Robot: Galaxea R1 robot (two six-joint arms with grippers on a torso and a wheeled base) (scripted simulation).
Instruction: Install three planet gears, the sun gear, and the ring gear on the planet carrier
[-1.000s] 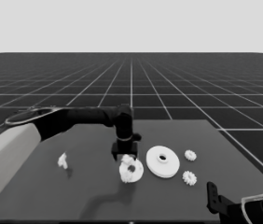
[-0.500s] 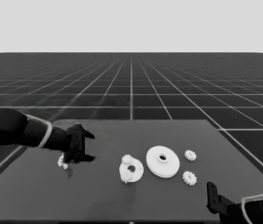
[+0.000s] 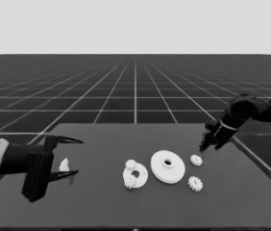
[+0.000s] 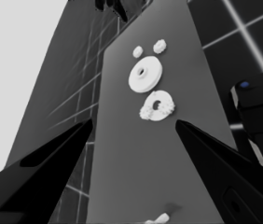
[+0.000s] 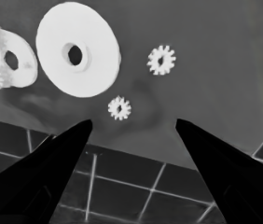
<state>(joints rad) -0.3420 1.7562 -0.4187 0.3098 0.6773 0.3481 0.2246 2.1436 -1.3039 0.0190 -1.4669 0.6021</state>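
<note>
a: right gripper down near the tabletop's right edge, fingers spread wide, nothing between them, poised just above a loose planet gear.

b: second loose gear nearer the front edge; larger round part mid-table, smaller round part beside it, carrying two gears already.

a: looks light, rigid, tiny. toothed rim likely to slip, so best pinched across opposite sides.

b: left gripper parked wide open at the left end, thin white piece lying under it, not held.

Two black arms, pale band (left wrist), long pointed black fingers
</note>
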